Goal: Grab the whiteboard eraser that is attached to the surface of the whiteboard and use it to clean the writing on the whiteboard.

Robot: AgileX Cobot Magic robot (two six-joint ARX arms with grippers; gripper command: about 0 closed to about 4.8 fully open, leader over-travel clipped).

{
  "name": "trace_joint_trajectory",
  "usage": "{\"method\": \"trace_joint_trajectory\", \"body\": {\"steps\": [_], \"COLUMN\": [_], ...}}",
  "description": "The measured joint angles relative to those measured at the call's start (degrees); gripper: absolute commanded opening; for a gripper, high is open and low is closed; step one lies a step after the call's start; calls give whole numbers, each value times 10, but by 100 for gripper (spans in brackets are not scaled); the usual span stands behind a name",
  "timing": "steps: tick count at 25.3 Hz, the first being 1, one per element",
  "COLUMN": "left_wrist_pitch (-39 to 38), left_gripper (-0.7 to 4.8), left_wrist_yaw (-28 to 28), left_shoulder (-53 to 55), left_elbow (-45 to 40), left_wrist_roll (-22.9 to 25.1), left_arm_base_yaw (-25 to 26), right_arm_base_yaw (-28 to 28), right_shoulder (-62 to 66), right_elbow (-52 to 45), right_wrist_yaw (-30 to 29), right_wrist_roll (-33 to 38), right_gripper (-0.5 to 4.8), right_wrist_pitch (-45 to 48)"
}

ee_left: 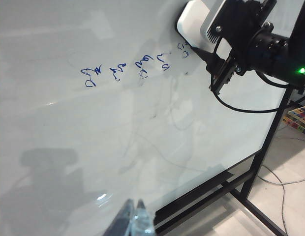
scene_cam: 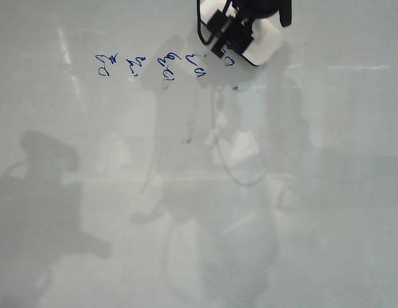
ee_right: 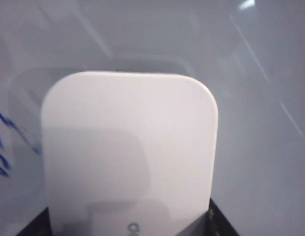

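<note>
The whiteboard (scene_cam: 314, 212) fills the exterior view as a glossy grey-white surface crossed by reflections and arm shadows; in the left wrist view it is seen mounted on a black stand (ee_left: 263, 162) above a pale floor. The right arm (ee_left: 270, 46) is seen at the board's upper part, and its gripper, the right gripper (scene_cam: 232, 35), is placed on the whiteboard eraser (scene_cam: 263, 43), a white rounded block lying against the board just beside the last mark of the writing. In the right wrist view the eraser (ee_right: 130, 152) is seen between two dark finger edges at the frame's lower corners, so the jaws are judged to be pinching it across its width. The left gripper (ee_left: 134, 221) is held near the board's lower edge, well apart from the work, its two pale tips close together with only a slit visible between them; nothing is held there. The writing (scene_cam: 151, 64) is a row of small blue squiggles running away from the eraser, none yet wiped.

The step in hand is judged to be the start of wiping, with the eraser already gripped. For the next move, the eraser would need to be kept flat against the board and drawn sideways along the whole row.
</note>
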Motion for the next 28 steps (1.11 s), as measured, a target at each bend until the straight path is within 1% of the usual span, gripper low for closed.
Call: {"method": "trace_joint_trajectory", "body": {"steps": [1,3,8,13,17,19,21,23,25,28], "left_wrist_pitch": [0,0,0,0,0,0,0,0,0,0], "left_gripper": [-2,-2,-2,-2,-2,-2,-2,-2,-2,-2], "left_wrist_yaw": [0,0,0,0,0,0,0,0,0,0], "left_shoulder": [0,0,0,0,0,0,0,0,0,0], "left_elbow": [0,0,0,0,0,0,0,0,0,0], "left_wrist_roll": [0,0,0,0,0,0,0,0,0,0], "left_arm_base_yaw": [0,0,0,0,0,0,0,0,0,0], "right_arm_base_yaw": [-2,-11,-10,6,17,21,23,20,18,7], "right_shoulder": [0,13,50,82,88,87,86,86,83,52], "right_elbow": [0,0,0,0,-1,0,3,12,20,29], "right_wrist_yaw": [-10,-57,-73,-81,-86,-78,-51,-17,3,14], "right_wrist_roll": [0,3,33,35,36,34,21,-5,-34,-58], "right_gripper": [179,179,179,179,179,179,179,179,179,179], "right_wrist_pitch": [1,-15,-17,-13,-31,-29,-29,-29,-33,-41]}}
